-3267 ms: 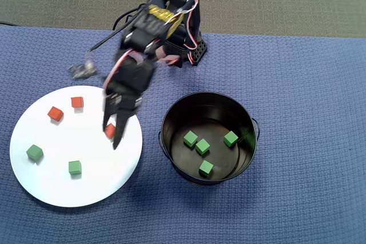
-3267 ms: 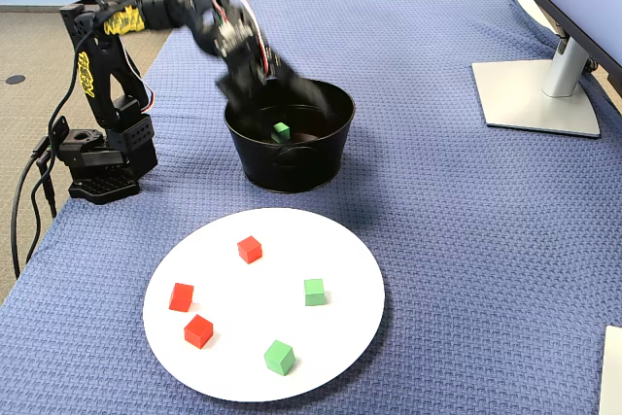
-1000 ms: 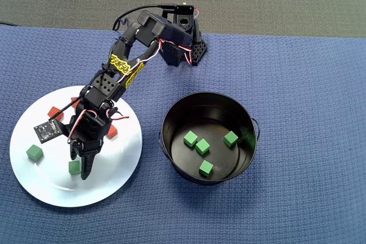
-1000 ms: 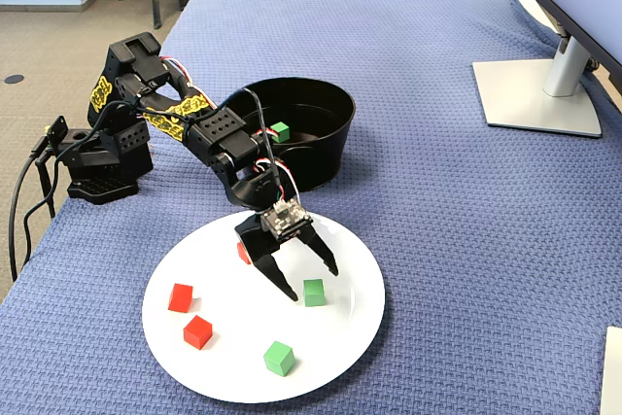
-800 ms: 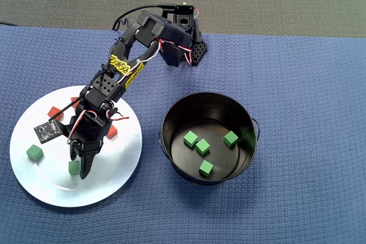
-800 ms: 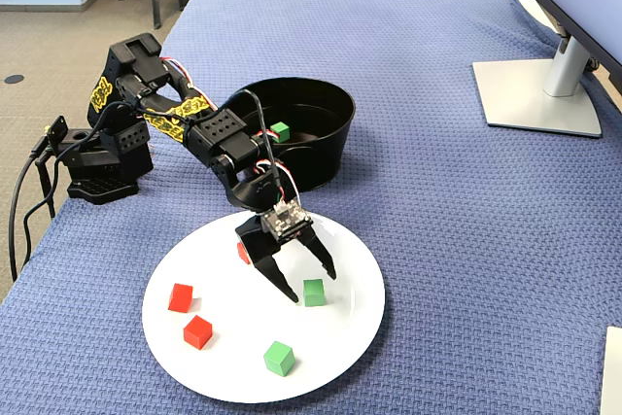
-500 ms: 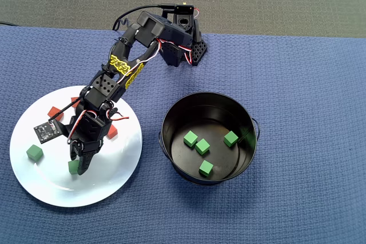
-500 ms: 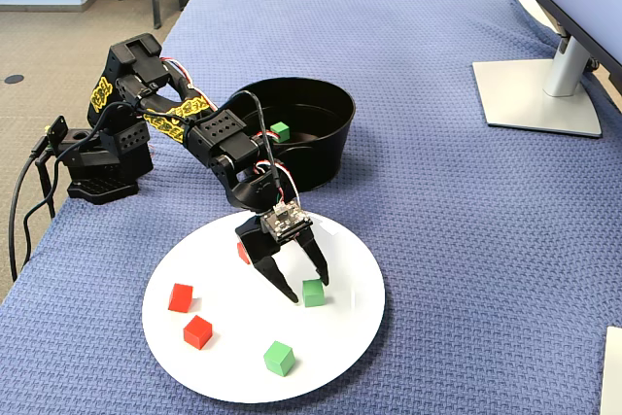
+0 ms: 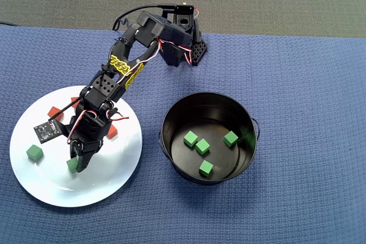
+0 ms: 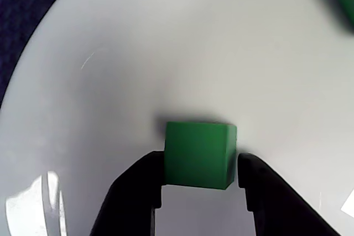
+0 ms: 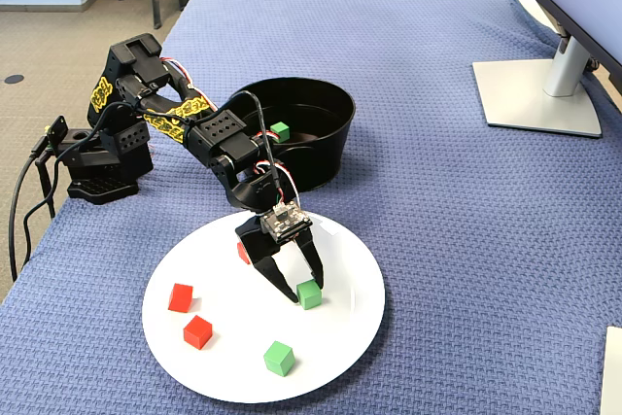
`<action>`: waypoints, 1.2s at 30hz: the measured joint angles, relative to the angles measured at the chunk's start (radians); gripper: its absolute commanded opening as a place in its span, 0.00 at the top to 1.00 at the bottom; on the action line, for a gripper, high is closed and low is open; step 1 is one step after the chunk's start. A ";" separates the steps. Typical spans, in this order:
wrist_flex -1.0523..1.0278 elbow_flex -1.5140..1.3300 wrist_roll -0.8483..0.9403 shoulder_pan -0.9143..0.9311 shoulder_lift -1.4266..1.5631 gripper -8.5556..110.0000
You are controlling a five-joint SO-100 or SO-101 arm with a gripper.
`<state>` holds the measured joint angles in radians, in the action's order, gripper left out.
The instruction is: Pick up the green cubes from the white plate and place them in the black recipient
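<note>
I've got the gripper [image 10: 200,183] down on the white plate [image 10: 166,53], fingers either side of a green cube [image 10: 199,155], touching it; four green cubes [image 9: 202,146] sit in the black recipient [image 9: 171,118].

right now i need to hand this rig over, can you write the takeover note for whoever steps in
Gripper: down on the white plate, fingers on either side of a green cube; whether it is squeezed yet cannot be told, and the cube sits on the plate.
Done: four green cubes lie in the black pot.
Left: two green cubes on the plate, the one between the fingers and another nearer the plate's edge.
Red cubes are on the plate too.
</note>
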<state>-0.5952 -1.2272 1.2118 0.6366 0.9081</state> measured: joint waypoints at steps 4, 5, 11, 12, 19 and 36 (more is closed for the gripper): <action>0.000 0.000 0.000 0.000 0.000 0.80; 0.000 0.000 0.000 0.000 0.000 0.80; 0.000 0.025 0.000 0.000 -0.015 0.81; 0.000 0.032 0.000 0.000 -0.021 0.81; 0.000 0.054 0.000 0.009 -0.041 0.86; 0.000 0.049 0.000 0.015 -0.034 0.93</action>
<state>-0.5952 -1.1781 1.2118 0.6519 0.8744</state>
